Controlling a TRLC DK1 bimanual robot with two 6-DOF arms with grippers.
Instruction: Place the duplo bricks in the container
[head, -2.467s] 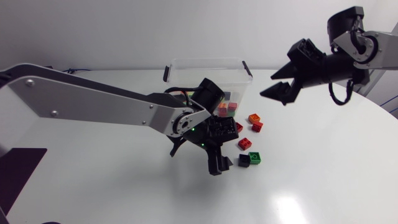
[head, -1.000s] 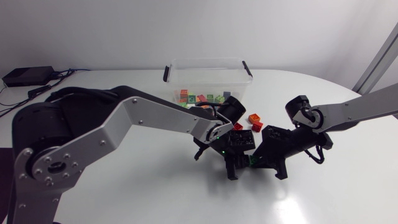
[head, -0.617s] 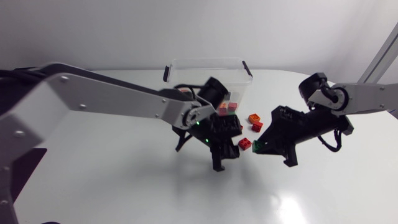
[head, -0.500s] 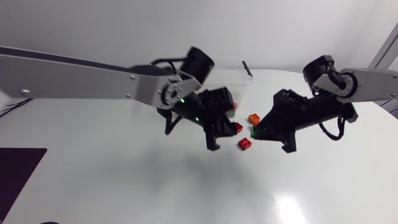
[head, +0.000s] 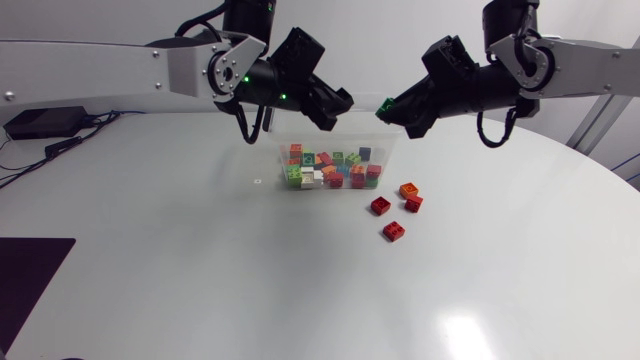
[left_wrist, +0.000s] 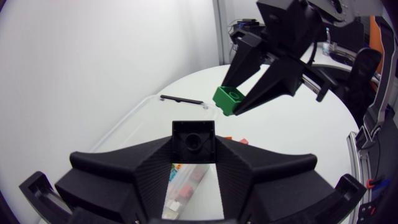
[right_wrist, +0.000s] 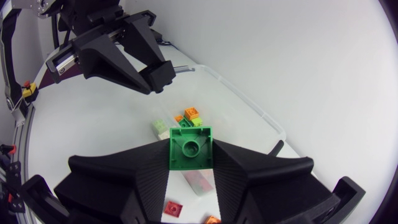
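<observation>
White table fills the lower frame. My left arm comes in from the upper left and my right arm from the upper right. Both are lifted above the table and their tips nearly meet at top centre.

Clear container sits at the centre of the upper half, under and between the two grippers, with black handles on its ends. A mixed pile of bricks lies inside: red, green, orange, white.

Left gripper has its fingers clamped on a black brick from both sides, above the container. Right gripper has its fingers clamped on a green brick, hollow underside facing the camera, also over the container. The two grippers are near each other but apart.

Four loose bricks lie on the table, right of centre, just beside the container:
- an orange brick, touching a red brick
- a second red brick
- a third red brick, lowest in the frame
</observation>
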